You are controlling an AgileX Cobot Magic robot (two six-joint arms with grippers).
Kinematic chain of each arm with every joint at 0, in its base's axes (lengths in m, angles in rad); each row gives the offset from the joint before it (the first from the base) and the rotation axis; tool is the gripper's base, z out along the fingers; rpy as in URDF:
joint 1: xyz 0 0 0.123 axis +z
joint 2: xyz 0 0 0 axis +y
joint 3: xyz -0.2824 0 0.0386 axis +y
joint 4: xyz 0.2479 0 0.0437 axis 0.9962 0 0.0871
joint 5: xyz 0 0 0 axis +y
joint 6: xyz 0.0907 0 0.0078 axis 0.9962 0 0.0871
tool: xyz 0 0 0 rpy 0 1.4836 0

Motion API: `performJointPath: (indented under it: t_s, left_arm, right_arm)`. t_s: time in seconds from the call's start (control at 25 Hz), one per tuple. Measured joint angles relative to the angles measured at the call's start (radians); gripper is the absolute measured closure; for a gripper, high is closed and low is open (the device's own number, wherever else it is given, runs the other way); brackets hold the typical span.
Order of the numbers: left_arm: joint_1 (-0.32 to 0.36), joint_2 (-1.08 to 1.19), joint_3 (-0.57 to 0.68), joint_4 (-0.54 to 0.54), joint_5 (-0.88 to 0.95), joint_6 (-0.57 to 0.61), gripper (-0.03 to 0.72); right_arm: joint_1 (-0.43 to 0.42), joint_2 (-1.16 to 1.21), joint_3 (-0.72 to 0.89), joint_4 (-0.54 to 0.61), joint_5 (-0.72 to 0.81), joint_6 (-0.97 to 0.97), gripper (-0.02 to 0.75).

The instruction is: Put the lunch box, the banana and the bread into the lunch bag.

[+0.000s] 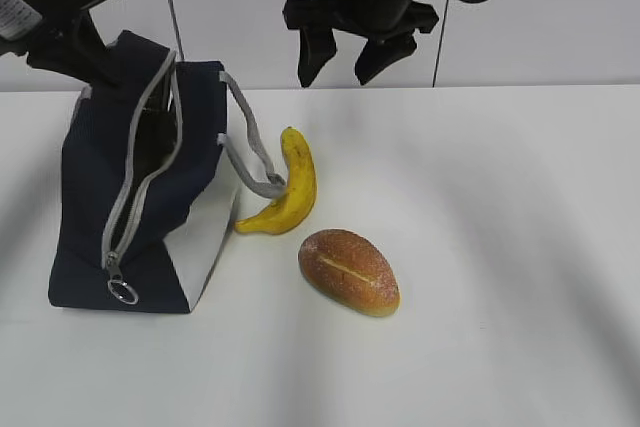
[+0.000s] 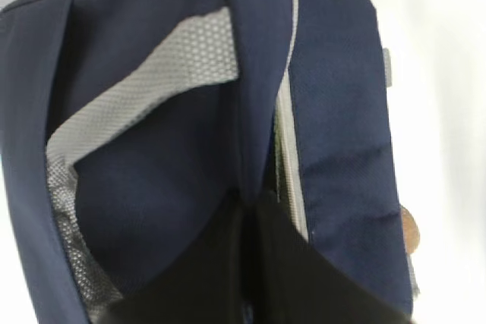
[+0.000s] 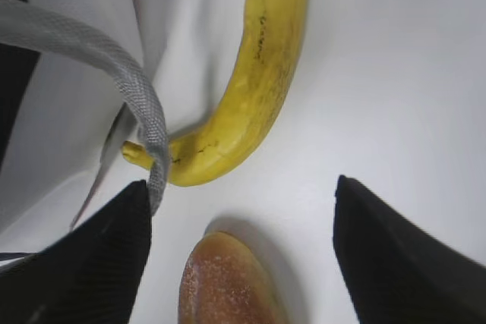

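Observation:
The navy lunch bag [image 1: 90, 217] stands at the left with its zipper open. My left gripper [image 1: 98, 55] is shut on the fabric of its top far edge; in the left wrist view the gripper [image 2: 254, 214] pinches a fold of the bag [image 2: 152, 172]. The banana [image 1: 295, 182] lies beside the bag, partly under a grey strap [image 1: 250, 147]. The bread [image 1: 350, 272] lies in front of the banana. My right gripper [image 1: 340, 72] hangs open and empty above and behind the banana. The right wrist view shows the gripper [image 3: 241, 184], the banana [image 3: 258, 73] and the bread [image 3: 224, 286]. The lunch box is out of view.
The zipper's ring pull [image 1: 122, 292] hangs at the bag's near end. The grey strap [image 3: 114, 66] runs close to my right gripper's left finger. The white table [image 1: 500, 247] stretches to the right of the bread.

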Motion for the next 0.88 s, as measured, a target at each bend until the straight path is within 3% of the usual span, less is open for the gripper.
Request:
performJointPath:
  t_s: [0.48, 0.88]
  left_arm:
    - [0.0, 0.0, 0.0, 0.013, 0.0, 0.0, 0.69]
    - [0.0, 0.0, 0.0, 0.017, 0.0, 0.0, 0.69]
  right_arm:
    - [0.002, 0.201, 0.009, 0.013, -0.004, 0.051, 0.187]
    - [0.063, 0.261, 0.006, -0.056, -0.105, 0.139, 0.187]
